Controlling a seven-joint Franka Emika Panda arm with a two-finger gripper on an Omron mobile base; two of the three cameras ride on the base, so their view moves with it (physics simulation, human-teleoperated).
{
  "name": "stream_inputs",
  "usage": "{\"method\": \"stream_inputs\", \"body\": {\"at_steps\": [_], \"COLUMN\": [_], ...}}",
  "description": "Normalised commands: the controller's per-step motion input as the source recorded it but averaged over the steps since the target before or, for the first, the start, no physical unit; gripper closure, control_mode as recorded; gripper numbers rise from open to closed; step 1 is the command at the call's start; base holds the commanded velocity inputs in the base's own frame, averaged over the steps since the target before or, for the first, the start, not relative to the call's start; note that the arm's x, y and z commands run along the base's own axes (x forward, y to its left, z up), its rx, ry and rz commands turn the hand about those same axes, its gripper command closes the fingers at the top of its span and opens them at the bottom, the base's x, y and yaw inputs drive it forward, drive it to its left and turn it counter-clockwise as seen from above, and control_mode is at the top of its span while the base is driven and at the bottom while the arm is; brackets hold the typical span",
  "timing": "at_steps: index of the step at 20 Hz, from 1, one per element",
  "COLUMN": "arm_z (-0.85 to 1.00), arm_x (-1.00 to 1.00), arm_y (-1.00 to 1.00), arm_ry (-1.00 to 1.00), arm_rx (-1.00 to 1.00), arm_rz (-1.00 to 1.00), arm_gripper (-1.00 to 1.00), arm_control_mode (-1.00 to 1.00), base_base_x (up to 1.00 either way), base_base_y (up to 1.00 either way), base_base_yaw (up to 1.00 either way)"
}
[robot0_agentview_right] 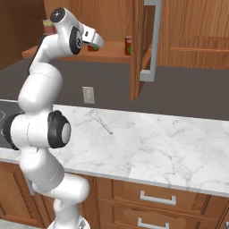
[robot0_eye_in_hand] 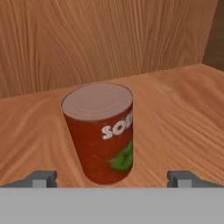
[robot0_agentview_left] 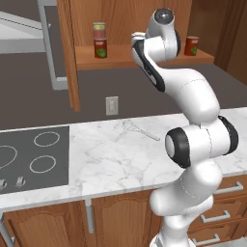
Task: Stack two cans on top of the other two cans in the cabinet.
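In the hand view a red can (robot0_eye_in_hand: pixel 103 131) with a green label patch and a grey top stands upright on the cabinet's plank shelf (robot0_eye_in_hand: pixel 183 109). My gripper (robot0_eye_in_hand: pixel 112 179) is open, with one fingertip on each side of the can's base and not touching it. On the left of the shelf (robot0_agentview_left: pixel 125 58) a pale can (robot0_agentview_left: pixel 99 30) with yellow-green and pink bands sits on top of another red can (robot0_agentview_left: pixel 100 48). A third red can (robot0_agentview_left: pixel 191 46) stands alone at the right. My arm hides the can in front of the gripper in the left base view.
A wire whisk (robot0_agentview_left: pixel 137 129) lies on the marble counter (robot0_agentview_left: pixel 120 164) below the cabinet. A dark cooktop (robot0_agentview_left: pixel 29 154) is at the left. The cabinet door (robot0_agentview_right: pixel 145 44) stands open with a grey handle. The side panel (robot0_agentview_left: pixel 72 58) bounds the shelf on the left.
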Motion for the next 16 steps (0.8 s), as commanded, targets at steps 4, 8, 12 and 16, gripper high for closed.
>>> {"method": "stream_inputs", "body": {"at_steps": [4,8,12,16], "arm_z": [-0.11,-0.08,-0.04,-0.02], "arm_x": [0.33,0.26,0.26,0.23], "arm_y": [0.00,0.00,-0.02,-0.02], "arm_ry": [0.01,0.00,0.00,0.00], "arm_rx": [0.00,0.00,0.00,0.00], "arm_rz": [0.00,0.00,0.00,0.00], "arm_gripper": [-1.00,-1.00,-1.00,-1.00], "arm_control_mode": [-1.00,-1.00,-1.00,-1.00], "base_base_x": [0.00,0.00,0.00,0.00], "base_base_y": [0.00,0.00,0.00,0.00], "base_base_yaw": [0.00,0.00,0.00,0.00]}}
